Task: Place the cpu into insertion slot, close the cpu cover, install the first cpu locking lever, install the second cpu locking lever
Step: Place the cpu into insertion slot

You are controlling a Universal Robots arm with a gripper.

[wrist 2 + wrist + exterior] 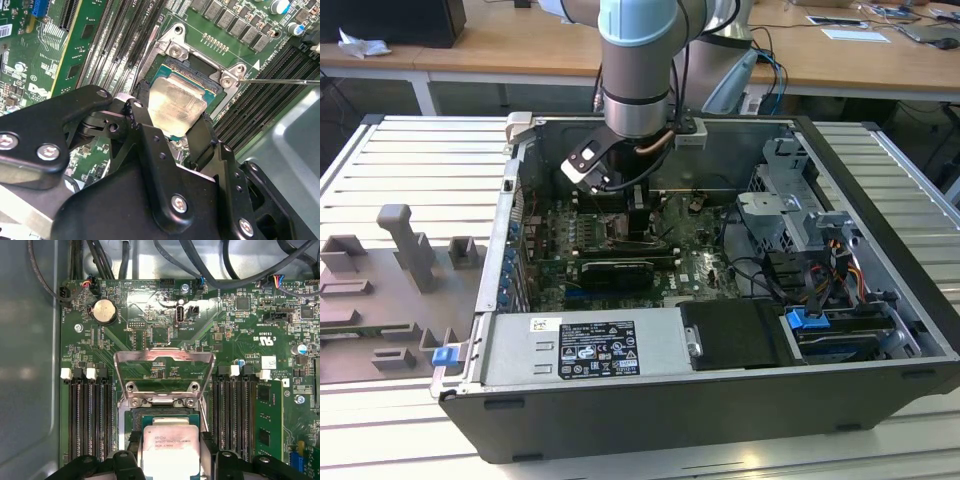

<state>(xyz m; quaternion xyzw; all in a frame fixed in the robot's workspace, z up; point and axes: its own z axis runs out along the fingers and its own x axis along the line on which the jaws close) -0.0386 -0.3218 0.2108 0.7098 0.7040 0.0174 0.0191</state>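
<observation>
**Step in hand: seating the cpu**

The pincer (172, 125) is pinching the cpu (177, 97) by two opposite edges, one finger (137, 117) on each side, with the pale metal top facing up. The chip sits directly over the insertion slot (192, 70). The dark socket floor shows past its far edge, and the chip appears slightly tilted against the socket rim. Whether it has bottomed out cannot be told.

In the first wrist view the cpu cover (162, 357) stands swung open on the far side of the socket, clear of the chip's path. A thin lever rod (280, 81) lies out to one side, touching nothing. Memory slots (87, 415) flank the socket on both sides.

Judged guidance for this step:
- Keep the chip level with the socket, since a tilted entry is likely to load the contacts unevenly.
- Square the chip's edges to the silver rim and apply no downward force.
- Keep the fingers clear of the cover hinge and the memory slots just beside them.

In the exterior view the arm (638, 70) reaches down into the open computer case (880, 200), which lies on the slatted desk (410, 150). The socket area sits towards the far, middle part of the board.
</observation>
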